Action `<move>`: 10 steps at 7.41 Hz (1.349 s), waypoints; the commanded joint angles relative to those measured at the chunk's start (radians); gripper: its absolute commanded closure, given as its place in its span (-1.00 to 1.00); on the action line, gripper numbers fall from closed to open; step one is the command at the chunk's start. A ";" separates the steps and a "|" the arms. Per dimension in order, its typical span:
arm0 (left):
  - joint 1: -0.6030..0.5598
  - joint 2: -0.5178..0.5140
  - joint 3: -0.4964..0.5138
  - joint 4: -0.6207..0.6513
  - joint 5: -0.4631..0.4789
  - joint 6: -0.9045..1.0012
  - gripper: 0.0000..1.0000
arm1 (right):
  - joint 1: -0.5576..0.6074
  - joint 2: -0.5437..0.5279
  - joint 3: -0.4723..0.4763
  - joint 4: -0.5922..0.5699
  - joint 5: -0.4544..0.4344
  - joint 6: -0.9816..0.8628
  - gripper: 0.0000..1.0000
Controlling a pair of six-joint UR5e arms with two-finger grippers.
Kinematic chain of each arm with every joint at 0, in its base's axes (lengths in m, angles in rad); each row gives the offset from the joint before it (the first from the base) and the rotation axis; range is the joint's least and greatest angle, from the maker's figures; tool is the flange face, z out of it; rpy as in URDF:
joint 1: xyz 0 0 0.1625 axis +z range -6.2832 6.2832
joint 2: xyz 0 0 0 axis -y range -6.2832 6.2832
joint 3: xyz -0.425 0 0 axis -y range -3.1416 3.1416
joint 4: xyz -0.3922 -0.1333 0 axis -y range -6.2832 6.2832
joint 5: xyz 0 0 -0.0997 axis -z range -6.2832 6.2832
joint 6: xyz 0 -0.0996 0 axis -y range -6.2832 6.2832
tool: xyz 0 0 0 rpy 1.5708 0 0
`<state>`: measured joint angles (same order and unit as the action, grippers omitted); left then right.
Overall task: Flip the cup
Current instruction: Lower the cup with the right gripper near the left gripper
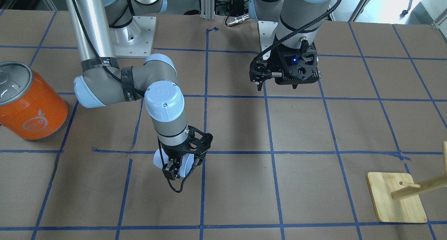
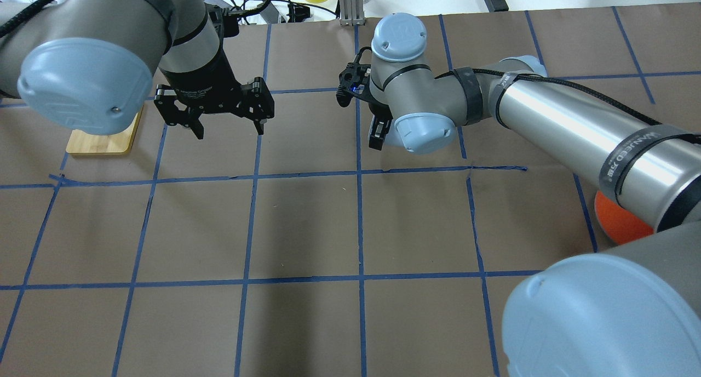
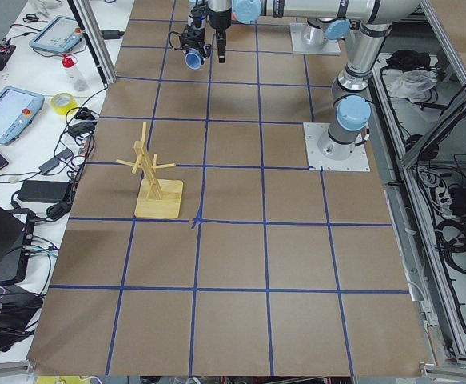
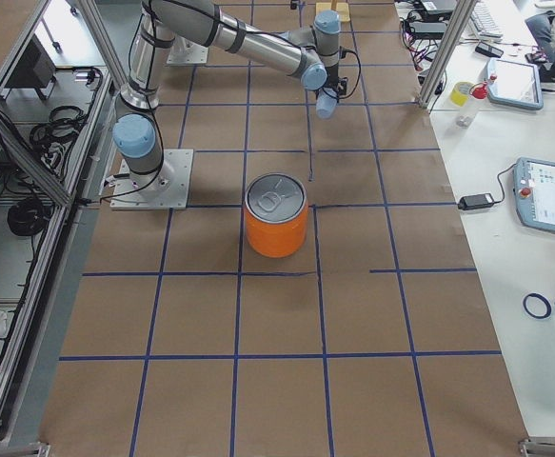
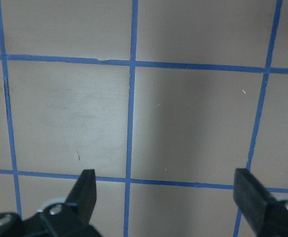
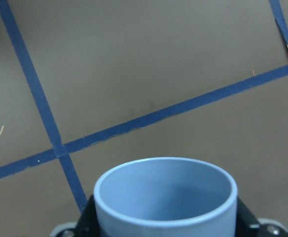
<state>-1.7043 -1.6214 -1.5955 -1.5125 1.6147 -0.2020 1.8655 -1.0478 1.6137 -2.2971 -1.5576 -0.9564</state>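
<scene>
- Cup [image 6: 166,197]: small pale blue tumbler, clamped in R gripper [image 1: 173,170]. The gripper fingers [image 6: 90,217] are pressed against its outer wall, one per side.
- Cup orientation: the open mouth is turned toward the R wrist cam, and the blue-grey inside is visible. In the front-facing view the body is seen lying crosswise betw. the fingers, approx. on its side.
- Cup position: near the table centre, just to the robot's R of the middle tape line, close to a tape crossing. The cup is held clear of the table.
- R arm: it is reached far out over the table w/ the wrist bent down.
- L gripper [image 2: 229,131]: the fingers [image 5: 86,190] are spread wide over bare paper. The gripper is pointed straight down and held above the table [image 5: 193,123].
- L and R grippers are well apart, w/ the middle tape line betw. them.
- Table: covered in brown paper and marked w/ a blue tape grid.
- Orange can [image 4: 277,224]: large, w/ a silver top, stood upright on the robot's R side, well apart from the cup. In the overhead view it is mostly hidden by the R arm.
- Wooden peg stand [image 3: 154,180]: upright post w/ angled pegs on a flat bamboo base, on the robot's L side, well apart from both grippers. In the overhead view its base is partly covered by the L arm.
</scene>
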 commanded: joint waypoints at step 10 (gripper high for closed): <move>0.008 0.009 -0.004 0.002 -0.001 0.021 -1.00 | 0.131 0.063 -0.011 -0.056 -0.019 0.025 1.00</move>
<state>-1.7013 -1.6177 -1.6015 -1.5110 1.6147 -0.1858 1.9732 -0.9881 1.6018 -2.3508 -1.5665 -0.9416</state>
